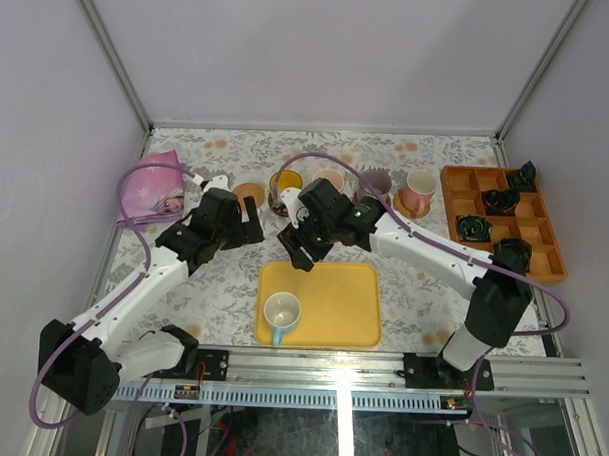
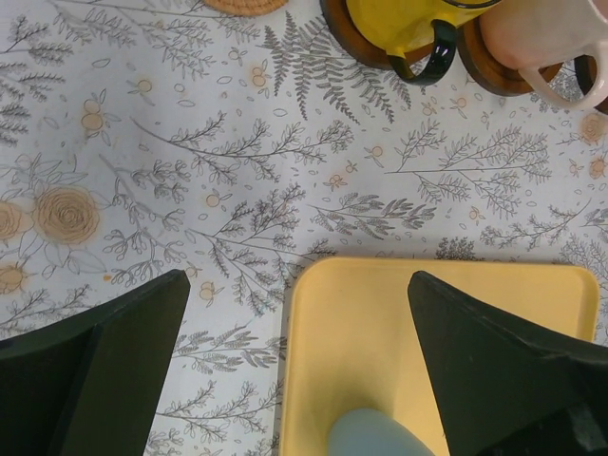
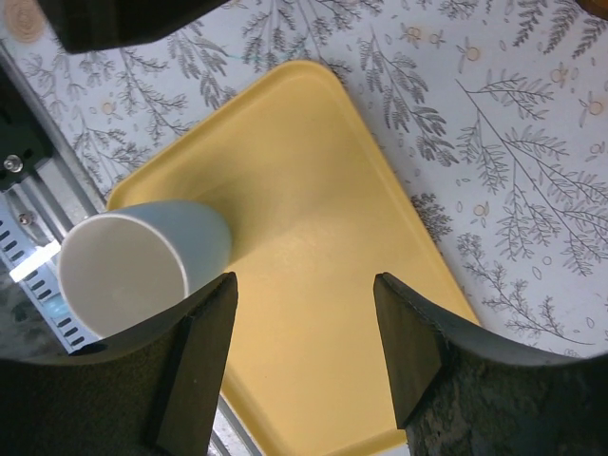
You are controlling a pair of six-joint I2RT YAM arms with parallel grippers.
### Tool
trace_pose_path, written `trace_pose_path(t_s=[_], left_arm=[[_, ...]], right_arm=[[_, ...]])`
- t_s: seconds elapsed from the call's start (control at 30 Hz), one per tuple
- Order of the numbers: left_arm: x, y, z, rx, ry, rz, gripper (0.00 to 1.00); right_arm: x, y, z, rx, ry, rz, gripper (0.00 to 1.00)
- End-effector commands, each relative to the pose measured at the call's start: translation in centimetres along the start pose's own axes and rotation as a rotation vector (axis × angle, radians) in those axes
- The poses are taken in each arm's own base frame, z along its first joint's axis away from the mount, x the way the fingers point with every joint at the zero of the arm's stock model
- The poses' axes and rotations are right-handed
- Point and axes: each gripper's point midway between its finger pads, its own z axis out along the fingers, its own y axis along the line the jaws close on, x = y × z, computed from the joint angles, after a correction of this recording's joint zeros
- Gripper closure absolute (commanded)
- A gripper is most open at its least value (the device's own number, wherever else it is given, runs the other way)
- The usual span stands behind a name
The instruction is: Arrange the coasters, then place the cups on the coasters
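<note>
On yellow tray (image 3: 313, 218), white cup (image 3: 133, 271) near right gripper (image 3: 304, 282), jaws parted empty, left gripper (image 2: 296, 277) likewise

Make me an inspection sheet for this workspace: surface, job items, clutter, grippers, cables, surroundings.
Surface: floral cloth; no spills seen.
Job's things: amber cup, pale pink cup and salmon cup stand on coasters in the far row. The purple cup is with them, its base hidden by the right arm. White cup upright on the yellow tray. One bare coaster at the row's left end.
Clutter: pink bag far left; orange tray holding black parts, right.
Grippers: left gripper open, empty; right gripper open, empty, beside the white cup.
Cables: purple cables loop along both arms.
Surroundings: plain walls; metal rail at the near edge.
</note>
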Motion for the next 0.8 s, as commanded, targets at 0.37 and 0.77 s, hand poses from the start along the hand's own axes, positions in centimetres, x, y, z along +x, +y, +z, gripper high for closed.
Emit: trace_pose_path(t_s=[0.37,0.77], left_arm=[[2.6,5.2,-2.1,-0.213,-0.016,-0.213,0.0],[4.2,5.8,-2.8,-0.174,-0.022,-0.248,0.0]], right_arm=[[0.7,4.5,-0.2,-0.12,-0.012,-0.018,0.34],[2.4,6.8,0.9,-0.189,0.05,-0.053,0.36]])
